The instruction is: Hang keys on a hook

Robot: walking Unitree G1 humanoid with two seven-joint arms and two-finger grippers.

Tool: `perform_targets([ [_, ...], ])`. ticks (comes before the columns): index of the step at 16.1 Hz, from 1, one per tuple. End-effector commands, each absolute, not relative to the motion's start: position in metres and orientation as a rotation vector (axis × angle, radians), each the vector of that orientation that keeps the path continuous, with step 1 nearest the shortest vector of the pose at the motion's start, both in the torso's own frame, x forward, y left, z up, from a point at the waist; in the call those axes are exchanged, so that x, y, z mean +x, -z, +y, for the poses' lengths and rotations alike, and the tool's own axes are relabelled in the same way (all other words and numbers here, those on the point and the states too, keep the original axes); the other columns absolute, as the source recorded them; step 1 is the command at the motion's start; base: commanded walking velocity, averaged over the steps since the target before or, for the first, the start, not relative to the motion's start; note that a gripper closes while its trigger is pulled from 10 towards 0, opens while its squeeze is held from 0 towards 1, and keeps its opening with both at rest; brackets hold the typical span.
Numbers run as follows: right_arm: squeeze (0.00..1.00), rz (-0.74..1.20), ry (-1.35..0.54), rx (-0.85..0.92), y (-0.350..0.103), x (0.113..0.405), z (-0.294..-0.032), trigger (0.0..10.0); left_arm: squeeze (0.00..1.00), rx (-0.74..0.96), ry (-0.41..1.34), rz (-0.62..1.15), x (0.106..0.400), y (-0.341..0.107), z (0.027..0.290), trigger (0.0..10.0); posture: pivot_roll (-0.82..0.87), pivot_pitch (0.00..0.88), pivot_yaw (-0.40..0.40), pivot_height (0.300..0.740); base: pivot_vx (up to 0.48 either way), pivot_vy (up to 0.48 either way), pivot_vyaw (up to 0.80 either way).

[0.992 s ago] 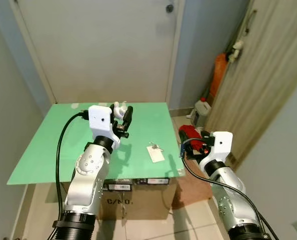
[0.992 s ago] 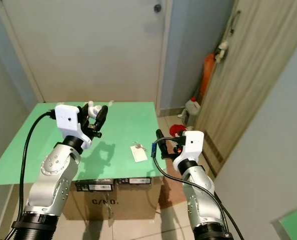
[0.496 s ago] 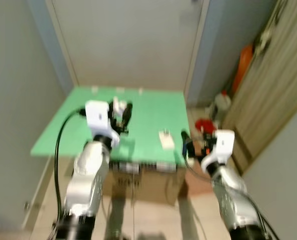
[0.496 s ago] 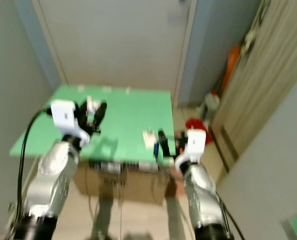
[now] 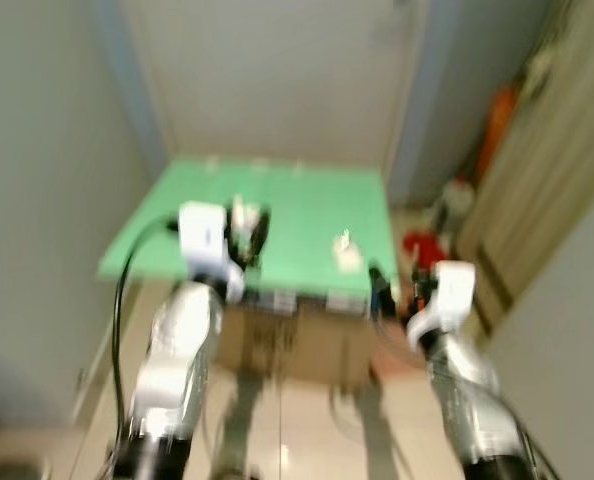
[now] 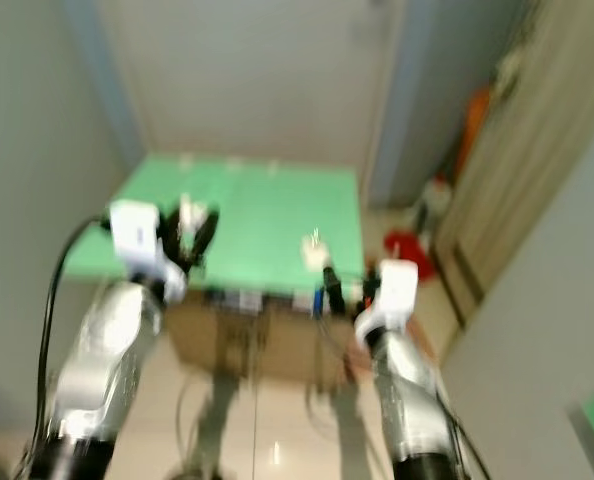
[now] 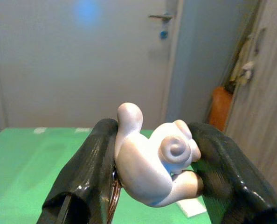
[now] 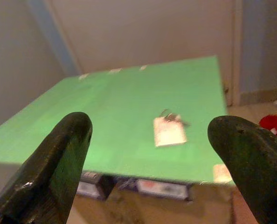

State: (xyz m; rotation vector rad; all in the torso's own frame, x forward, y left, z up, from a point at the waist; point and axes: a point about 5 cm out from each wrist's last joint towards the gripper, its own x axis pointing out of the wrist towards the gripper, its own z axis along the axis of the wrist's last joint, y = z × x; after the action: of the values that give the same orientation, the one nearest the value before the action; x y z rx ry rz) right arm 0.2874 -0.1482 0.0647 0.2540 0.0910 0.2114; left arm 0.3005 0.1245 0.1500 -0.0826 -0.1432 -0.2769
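My left gripper (image 5: 245, 228) is raised over the near left part of the green table (image 5: 287, 200). It is shut on a white snail-shaped keychain figure (image 7: 152, 168); a metal key ring (image 7: 114, 187) shows beside one finger. A second set of keys with a white tag (image 5: 347, 252) lies on the table near its front right edge, also in the right wrist view as the tagged keys (image 8: 169, 131). My right gripper (image 5: 387, 290) is open, low, in front of the table's right corner, with nothing between its fingers (image 8: 59, 158).
Both eye views are blurred. A closed pale door (image 5: 277, 80) stands behind the table. Under the table sits a cardboard box (image 5: 277, 335). To the right are a red object (image 5: 417, 250), a white bottle (image 5: 457, 195), an orange item (image 5: 497, 120) and a wooden wall.
The whole picture has shifted and blurred: the table now looks farther off and more floor shows, so the camera has moved back. Both arms keep their pose, the snail figure still held.
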Motion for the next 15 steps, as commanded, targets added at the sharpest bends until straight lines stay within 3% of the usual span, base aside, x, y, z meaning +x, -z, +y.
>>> perform_targets([
  [1, 0.0, 0.078, -0.219, 0.253, -0.0692, 0.2906, -0.1471, 10.0, 0.0, -0.073, 0.269, -0.156, 0.3023, -0.1545, 0.1267, 0.0, -0.06, 0.0, 0.008, 0.717, 0.0, 0.0, 0.0],
  [9, 0.0, 0.09, -0.218, 0.246, -0.0667, 0.2902, -0.1485, 10.0, 0.0, -0.078, 0.284, -0.158, 0.3005, -0.154, 0.1238, 0.0, -0.07, 0.0, 0.0, 0.717, 0.0, 0.0, 0.0],
  [15, 0.0, 0.093, -0.215, 0.251, -0.0662, 0.2902, -0.1487, 10.0, 0.0, -0.073, 0.283, -0.156, 0.2999, -0.154, 0.123, 0.0, -0.07, 0.0, 0.001, 0.717, -0.242, 0.0, 0.0],
])
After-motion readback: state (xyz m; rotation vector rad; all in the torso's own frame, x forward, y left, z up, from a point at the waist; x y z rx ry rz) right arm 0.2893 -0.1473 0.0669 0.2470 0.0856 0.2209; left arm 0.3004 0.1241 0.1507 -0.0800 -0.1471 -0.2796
